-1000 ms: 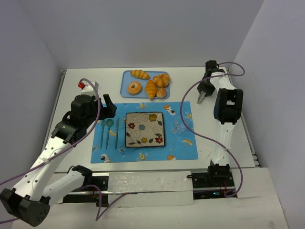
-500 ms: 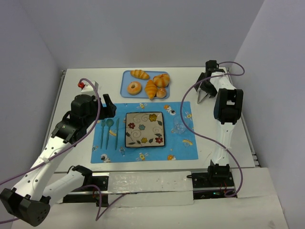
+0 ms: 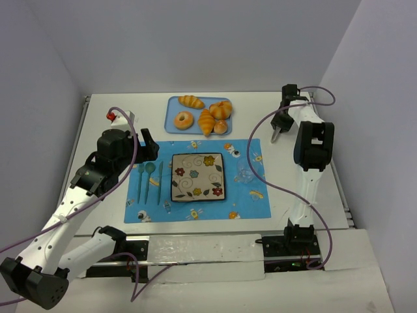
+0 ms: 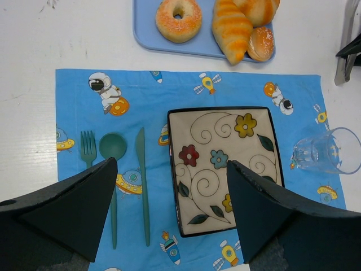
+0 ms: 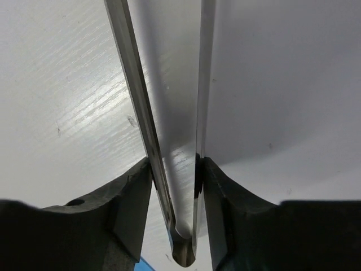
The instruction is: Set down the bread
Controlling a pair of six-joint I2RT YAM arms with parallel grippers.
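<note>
The bread (image 3: 221,126), a small golden-orange bun, lies at the front right corner of the blue tray (image 3: 172,109), next to a striped pastry. It also shows in the left wrist view (image 4: 261,44). My right gripper (image 3: 280,121) is over the bare table right of the tray, shut on metal tongs (image 3: 275,134) whose arms point toward the near side. In the right wrist view the tongs (image 5: 132,73) sit between the fingers of the right gripper (image 5: 174,164). My left gripper (image 3: 148,145) is open and empty above the placemat's left side; it also shows in the left wrist view (image 4: 169,166).
A floral square plate (image 3: 197,176) sits mid-placemat (image 3: 254,202), with teal cutlery (image 3: 149,179) left of it and a clear glass (image 3: 245,175) to its right. The tray also holds a donut (image 3: 184,120), a scored round bun (image 3: 221,109) and croissant-like pastries.
The tongs' arms spread apart half a second ago and are now squeezed closer together; the right gripper shifted slightly. The left arm has not moved.
</note>
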